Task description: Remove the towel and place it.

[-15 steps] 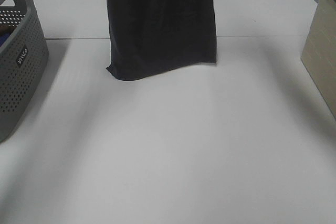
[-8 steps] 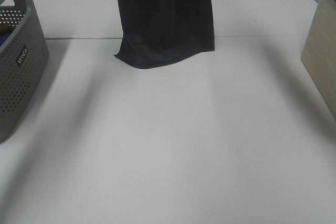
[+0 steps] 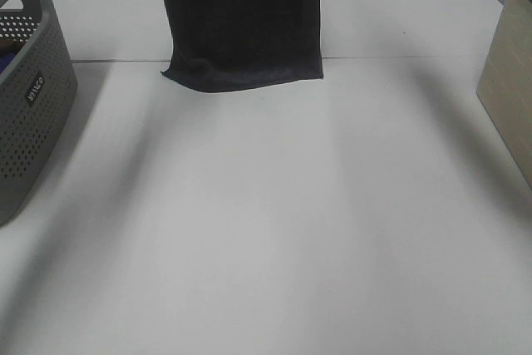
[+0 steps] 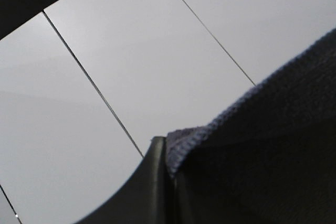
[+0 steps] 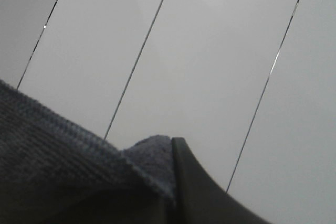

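The towel has risen and drifted left over the last second. Its lower hem now hangs near the table seam, and whether it touches cannot be told. Its top is cut off by the frame, and both arms are outside the high view. The left gripper and right gripper each pinch a hemmed corner, their far fingers hidden by cloth. On the white table, a perforated grey basket sits left and a beige bin right, both cropped.

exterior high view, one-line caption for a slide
Dark towel hangs over the white table, between a grey perforated basket and a beige bin.
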You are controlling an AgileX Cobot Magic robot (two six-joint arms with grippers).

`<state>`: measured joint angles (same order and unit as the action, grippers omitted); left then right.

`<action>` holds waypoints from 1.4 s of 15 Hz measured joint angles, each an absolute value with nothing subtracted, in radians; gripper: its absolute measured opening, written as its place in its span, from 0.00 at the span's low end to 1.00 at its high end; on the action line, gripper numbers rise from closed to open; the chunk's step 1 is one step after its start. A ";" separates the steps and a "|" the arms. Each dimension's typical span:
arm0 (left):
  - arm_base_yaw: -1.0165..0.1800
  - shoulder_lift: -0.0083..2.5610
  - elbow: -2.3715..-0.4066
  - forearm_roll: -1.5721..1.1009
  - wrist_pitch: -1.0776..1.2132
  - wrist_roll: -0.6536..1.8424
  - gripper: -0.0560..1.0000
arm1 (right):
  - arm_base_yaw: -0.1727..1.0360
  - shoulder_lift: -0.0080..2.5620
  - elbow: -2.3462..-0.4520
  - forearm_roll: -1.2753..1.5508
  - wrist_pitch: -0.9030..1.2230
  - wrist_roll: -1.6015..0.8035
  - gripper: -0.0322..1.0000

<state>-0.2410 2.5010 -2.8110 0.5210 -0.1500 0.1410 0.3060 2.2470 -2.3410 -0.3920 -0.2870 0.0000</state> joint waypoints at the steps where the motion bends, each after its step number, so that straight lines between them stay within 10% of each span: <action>1: -0.241 2.501 -2.811 0.521 -0.144 0.141 0.05 | 0.306 2.247 -2.341 -0.392 -0.269 0.028 0.04; 15: -0.240 2.498 -2.814 0.559 -0.316 0.142 0.05 | 0.306 2.238 -2.345 -0.393 -0.456 0.082 0.04; 21: -0.259 2.488 -2.814 0.577 -0.117 0.086 0.05 | 0.306 2.226 -2.345 -0.708 -0.282 0.590 0.04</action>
<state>-0.2590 2.4880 -2.8140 0.5770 -0.1170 0.0860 0.3060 2.2260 -2.3450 -0.7080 -0.2820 0.5900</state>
